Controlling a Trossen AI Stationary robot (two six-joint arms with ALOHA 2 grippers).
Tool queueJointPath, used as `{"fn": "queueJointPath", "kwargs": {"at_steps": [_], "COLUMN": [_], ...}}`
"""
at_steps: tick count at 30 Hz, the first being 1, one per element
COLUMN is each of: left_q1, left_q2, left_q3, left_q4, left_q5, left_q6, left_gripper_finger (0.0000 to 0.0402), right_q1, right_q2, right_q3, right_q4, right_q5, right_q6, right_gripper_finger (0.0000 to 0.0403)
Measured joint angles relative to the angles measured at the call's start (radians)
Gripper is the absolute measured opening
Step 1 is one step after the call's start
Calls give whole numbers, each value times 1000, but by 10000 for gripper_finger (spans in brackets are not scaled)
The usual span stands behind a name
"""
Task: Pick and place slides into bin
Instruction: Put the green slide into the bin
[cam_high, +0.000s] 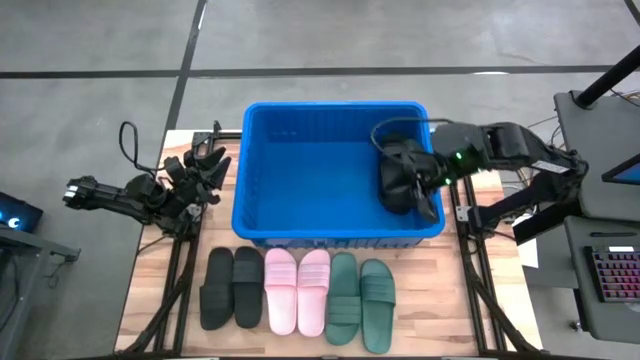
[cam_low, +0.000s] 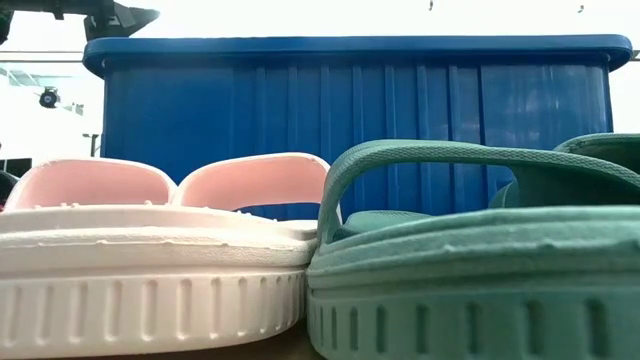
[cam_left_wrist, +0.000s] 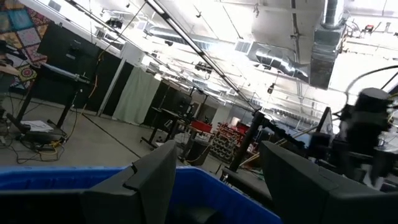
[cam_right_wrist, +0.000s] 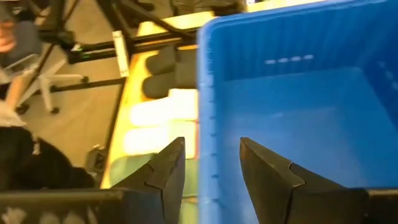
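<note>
The right gripper (cam_high: 408, 172) hangs over the right end of the blue bin (cam_high: 262, 160). Its fingers (cam_right_wrist: 166, 169) are a little way apart with nothing between them. Under it, inside the bin by the right wall, lies a dark lump that looks like black slides (cam_high: 400, 188), though I cannot tell how many. I think the gripper is there because that is where slides get dropped.

Six more slides wait in a neat row on the counter (cam_high: 440, 300) just in front of the bin: a black pair (cam_high: 232, 287), a pink pair (cam_high: 297, 290) and a green pair (cam_high: 360, 301). Lined up like that, each is easy to grab.

The left gripper (cam_high: 205, 165) waits beside the bin's left wall, open and holding nothing.
</note>
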Motion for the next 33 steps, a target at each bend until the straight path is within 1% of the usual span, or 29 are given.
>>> {"fn": "queueJointPath", "kwargs": {"at_steps": [4, 11, 14, 16, 19, 21, 27, 30, 33], "left_q1": [0, 0, 0, 0, 0, 0, 0, 0, 0], "left_q2": [-4, -2, -2, -4, -4, -3, -5, -11, -15], "left_q3": [0, 0, 0, 0, 0, 0, 0, 0, 0], "left_q4": [5, 4, 3, 3, 4, 2, -1, 0, -1], "left_q5": [-4, -18, -18, -18, -18, -18, -18, -18, -13], "left_q6": [0, -3, -3, -4, -4, -3, -1, 1, 1], "left_gripper_finger": [217, 217, 217, 217, 217, 217, 217, 217, 217], "right_q1": [120, 300, 371, 410, 439, 447, 501, 530, 550], "right_q2": [0, 16, 44, 66, 107, 140, 277, 350, 417], "right_q3": [5, -8, -8, -8, -8, -8, -9, -9, -10], "right_q4": [-17, -17, -16, -17, -16, -16, -15, -15, -20], "right_q5": [48, 83, 150, 197, 207, 208, 209, 207, 220], "right_q6": [34, 70, 92, 162, 374, 458, 481, 489, 532], "right_gripper_finger": [144, 144, 143, 143, 144, 144, 148, 165, 191]}}
